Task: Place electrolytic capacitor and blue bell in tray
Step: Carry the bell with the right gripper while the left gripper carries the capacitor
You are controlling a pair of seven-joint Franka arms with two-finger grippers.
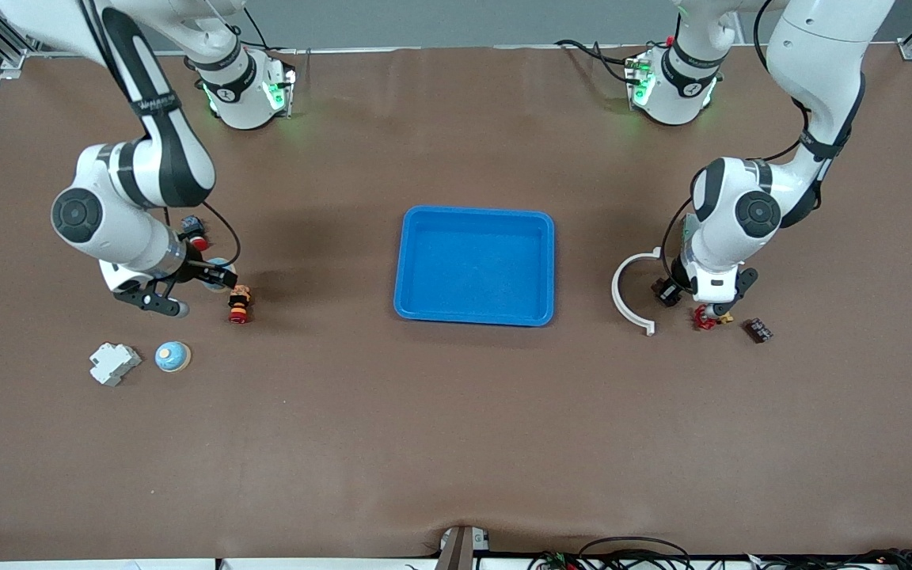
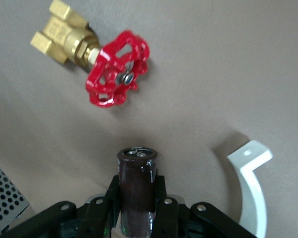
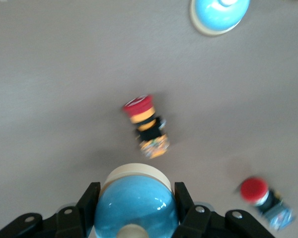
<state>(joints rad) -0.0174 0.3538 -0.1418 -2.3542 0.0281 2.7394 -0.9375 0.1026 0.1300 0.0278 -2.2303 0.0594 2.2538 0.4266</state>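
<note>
Capacitor (image 2: 137, 191), a dark brown cylinder with a silver top, is pinched between the left gripper's (image 2: 137, 208) fingers at the bottom centre of the left wrist view. In the front view this gripper (image 1: 705, 305) sits at centre right, low over the brown table (image 1: 456, 443). Above the capacitor in the wrist view lies a brass valve with a red handwheel (image 2: 116, 69); a white curved bracket (image 2: 251, 186) is at lower right.

A blue bell (image 3: 135, 203) with a cream rim is clasped between the right gripper's (image 3: 135, 210) fingers at the bottom centre of the right wrist view. That gripper (image 1: 203, 277) is at centre left of the front view. Above the bell in the wrist view lies a red-capped push button (image 3: 146, 126), with another red button (image 3: 263, 198) at lower right and a second blue bell (image 3: 219, 15) at the top.

The blue tray (image 1: 408, 269) lies in the middle of the front view, holding nothing. A grey block (image 1: 113, 362) sits at lower left, a small dark part (image 1: 758, 329) at right.
</note>
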